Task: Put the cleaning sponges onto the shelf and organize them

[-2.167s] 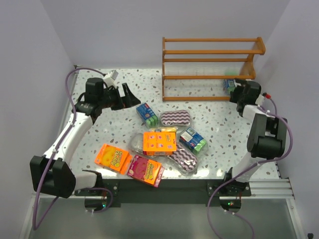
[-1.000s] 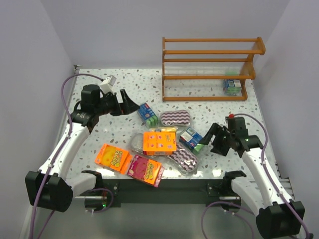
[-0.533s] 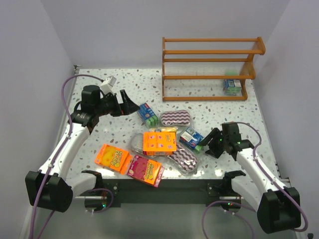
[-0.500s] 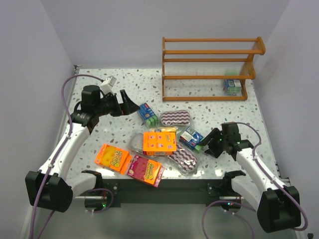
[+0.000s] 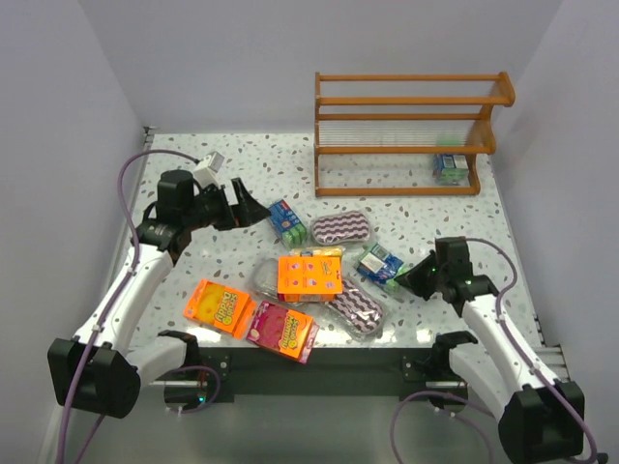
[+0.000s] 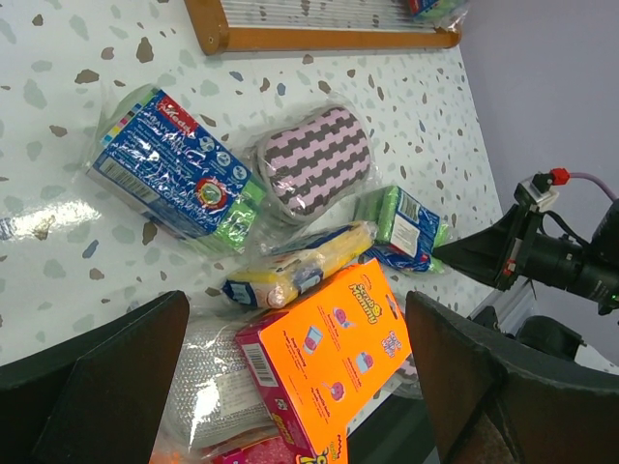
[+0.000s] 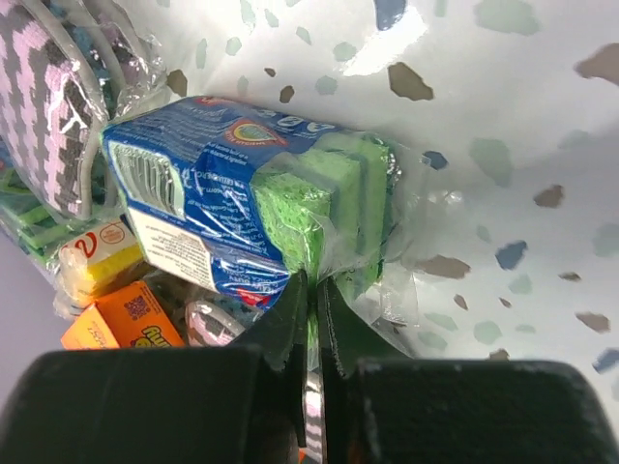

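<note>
Early days, I'd say: just one blue-and-green sponge pack [image 5: 447, 167] sits on the shelf [image 5: 406, 77], on the lowest tier at its right end. Everything else lies on the speckled table [image 5: 426, 208] in front of the shelf. The right gripper [image 7: 311, 290] has its jaws pinched almost together on the clear wrap at the green end of a second blue-and-green pack [image 7: 193, 193]. That pack lies on the table well out from the shelf's right half and looks to be the next one to go. The left gripper [image 5: 250, 206] hangs out past the shelf's left end, jaws spread wide with nothing between them, near a third blue-and-green pack [image 6: 169, 179]. By my count there are three blue-and-green packs and two zigzag ovals: the near zigzag pad [image 5: 341, 229] close before the shelf and the far zigzag pad [image 5: 358, 309] well away from it. There is also one yellow block [image 6: 309, 261], one orange box [image 5: 309, 275], one flat orange pack [image 5: 220, 306], one magenta pack [image 5: 282, 329] and one clear-wrapped pale pack [image 5: 263, 280], all heaped farther from the shelf. That makes ten, nine of them yet to shelve, though the heap may hide more.
</note>
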Robot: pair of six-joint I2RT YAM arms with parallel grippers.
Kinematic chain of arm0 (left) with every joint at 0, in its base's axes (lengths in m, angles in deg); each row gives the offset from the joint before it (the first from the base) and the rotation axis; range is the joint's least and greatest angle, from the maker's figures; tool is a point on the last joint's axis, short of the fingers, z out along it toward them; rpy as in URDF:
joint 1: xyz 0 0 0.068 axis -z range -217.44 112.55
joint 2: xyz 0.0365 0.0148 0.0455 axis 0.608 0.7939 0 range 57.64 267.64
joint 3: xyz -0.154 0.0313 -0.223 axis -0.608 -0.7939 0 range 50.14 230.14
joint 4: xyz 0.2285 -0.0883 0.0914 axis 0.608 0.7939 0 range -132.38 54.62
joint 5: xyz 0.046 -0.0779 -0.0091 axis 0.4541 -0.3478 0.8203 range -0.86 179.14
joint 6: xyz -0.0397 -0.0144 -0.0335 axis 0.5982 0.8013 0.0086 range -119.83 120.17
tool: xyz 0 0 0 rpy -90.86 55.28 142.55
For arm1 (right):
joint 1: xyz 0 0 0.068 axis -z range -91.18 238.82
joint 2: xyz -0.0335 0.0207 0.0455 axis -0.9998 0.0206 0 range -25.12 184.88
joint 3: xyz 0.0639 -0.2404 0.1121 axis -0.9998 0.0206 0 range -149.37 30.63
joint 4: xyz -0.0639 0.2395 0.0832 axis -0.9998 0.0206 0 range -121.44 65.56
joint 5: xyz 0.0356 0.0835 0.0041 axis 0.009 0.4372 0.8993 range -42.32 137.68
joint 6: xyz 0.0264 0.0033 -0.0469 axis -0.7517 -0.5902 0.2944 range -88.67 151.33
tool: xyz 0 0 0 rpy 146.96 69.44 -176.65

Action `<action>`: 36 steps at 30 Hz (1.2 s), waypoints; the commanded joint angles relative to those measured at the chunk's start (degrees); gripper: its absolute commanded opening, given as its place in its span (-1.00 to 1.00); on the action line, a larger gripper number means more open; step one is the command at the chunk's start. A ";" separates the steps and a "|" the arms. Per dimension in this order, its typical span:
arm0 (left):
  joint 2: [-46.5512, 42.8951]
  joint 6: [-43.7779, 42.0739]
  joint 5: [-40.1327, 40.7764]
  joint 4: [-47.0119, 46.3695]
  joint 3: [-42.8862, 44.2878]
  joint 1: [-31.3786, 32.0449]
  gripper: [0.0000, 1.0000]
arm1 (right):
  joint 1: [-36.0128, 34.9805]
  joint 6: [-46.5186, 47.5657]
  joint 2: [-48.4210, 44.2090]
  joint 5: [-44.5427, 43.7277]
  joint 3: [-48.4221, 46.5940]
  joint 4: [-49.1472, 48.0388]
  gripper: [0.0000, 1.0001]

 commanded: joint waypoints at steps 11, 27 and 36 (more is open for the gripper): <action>-0.89 0.37 -0.09 -2.35 0.64 0.17 1.00 | 14.50 -2.30 4.28 1.88 -16.75 -0.91 -1.00; 3.24 -1.38 -0.09 -2.79 3.01 0.17 1.00 | 15.65 -16.36 32.83 -5.32 -25.10 -31.16 -1.00; 7.54 -2.09 0.26 -3.05 5.30 0.17 1.00 | 14.16 -20.85 46.56 -7.69 -33.62 -42.95 -1.00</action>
